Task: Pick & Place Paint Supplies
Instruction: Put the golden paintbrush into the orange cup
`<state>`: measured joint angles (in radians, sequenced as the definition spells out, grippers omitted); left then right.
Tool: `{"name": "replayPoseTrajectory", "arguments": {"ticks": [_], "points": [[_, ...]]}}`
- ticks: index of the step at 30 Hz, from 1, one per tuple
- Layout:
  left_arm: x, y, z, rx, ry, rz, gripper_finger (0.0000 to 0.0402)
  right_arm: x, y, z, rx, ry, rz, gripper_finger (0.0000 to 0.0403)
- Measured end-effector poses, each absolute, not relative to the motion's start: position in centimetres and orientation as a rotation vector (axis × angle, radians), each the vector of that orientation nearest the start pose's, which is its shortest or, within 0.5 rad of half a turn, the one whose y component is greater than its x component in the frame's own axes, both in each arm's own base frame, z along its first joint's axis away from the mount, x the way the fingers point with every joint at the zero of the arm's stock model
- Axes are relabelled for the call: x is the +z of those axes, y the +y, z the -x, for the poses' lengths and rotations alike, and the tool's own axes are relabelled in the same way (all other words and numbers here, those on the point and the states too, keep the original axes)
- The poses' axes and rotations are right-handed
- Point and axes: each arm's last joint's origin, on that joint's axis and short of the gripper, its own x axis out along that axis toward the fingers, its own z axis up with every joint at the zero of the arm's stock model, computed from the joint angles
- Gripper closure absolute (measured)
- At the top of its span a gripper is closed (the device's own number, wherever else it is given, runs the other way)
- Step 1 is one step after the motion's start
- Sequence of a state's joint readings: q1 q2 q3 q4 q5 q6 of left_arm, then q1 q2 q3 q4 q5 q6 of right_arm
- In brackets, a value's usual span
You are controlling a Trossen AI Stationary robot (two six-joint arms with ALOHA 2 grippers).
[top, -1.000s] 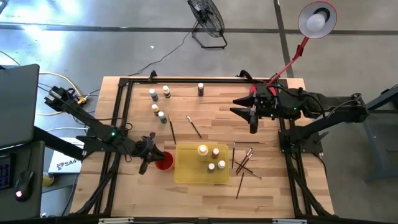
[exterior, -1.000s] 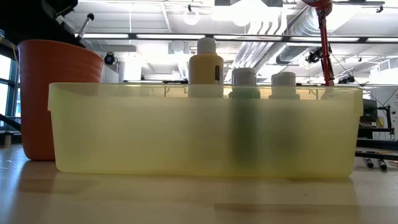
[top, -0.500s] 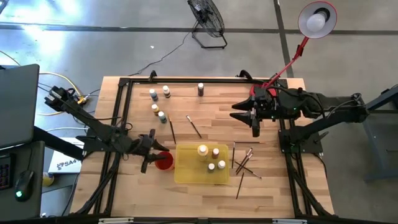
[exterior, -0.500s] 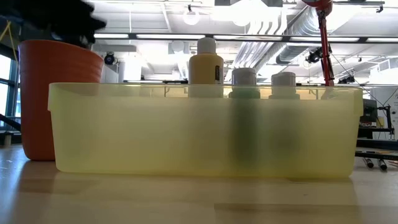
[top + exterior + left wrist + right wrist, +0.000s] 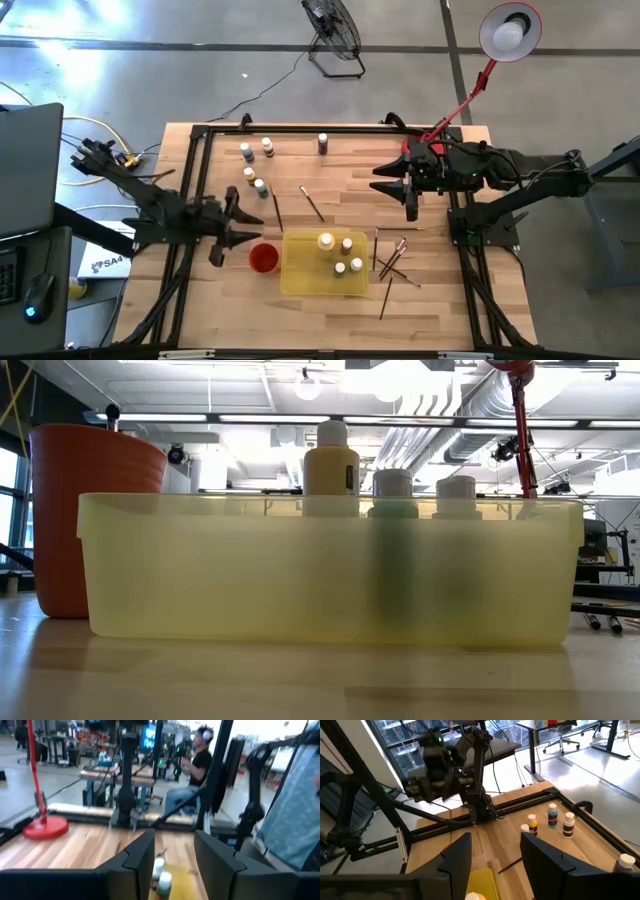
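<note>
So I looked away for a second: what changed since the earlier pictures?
The left hand pulled back from over the red cup toward the table's left edge, jaws open, holding nothing. A brush tip now shows above the cup's rim. The right hand, yellow tray and bottles stayed put.

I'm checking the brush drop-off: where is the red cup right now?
In the high view, the red cup stands on the table's left half, right beside the yellow tray's left edge, with the left hand just up-left of it.

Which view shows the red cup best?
The high view: the red cup is seen whole, beside the yellow tray. The low view shows only its side, part-hidden behind the tray. Neither wrist view shows it.
</note>
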<state>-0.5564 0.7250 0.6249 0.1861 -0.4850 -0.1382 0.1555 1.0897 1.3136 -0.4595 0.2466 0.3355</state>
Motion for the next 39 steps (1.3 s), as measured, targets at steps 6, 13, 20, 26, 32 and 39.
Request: {"name": "replayPoseTrajectory", "arguments": {"ticks": [6,13,20,26,32,39], "points": [[35.1,-7.2,-14.3,-0.040,-0.139,0.220,0.0265,42.8,2.5,-21.5,-0.163,0.204,-0.283,0.0243],[37.2,-6.7,-13.9,0.014,-0.194,0.258,0.0265,42.3,2.7,-20.5,-0.081,0.300,-0.341,0.0245],[37.3,-6.6,-13.8,0.069,-0.190,0.225,0.0265,39.7,2.4,-18.8,-0.176,0.607,-0.364,0.0265],[36.8,-6.4,-13.9,0.154,-0.153,0.204,0.0265,38.6,2.3,-18.1,-0.232,0.730,-0.401,0.0272],[36.8,-6.3,-13.9,0.177,-0.144,0.128,0.0265,38.5,2.4,-18.0,-0.216,0.751,-0.431,0.0272],[36.8,-6.3,-13.9,0.178,-0.144,0.113,0.0265,37.9,2.5,-17.4,-0.186,0.861,-0.494,0.0278]]}}
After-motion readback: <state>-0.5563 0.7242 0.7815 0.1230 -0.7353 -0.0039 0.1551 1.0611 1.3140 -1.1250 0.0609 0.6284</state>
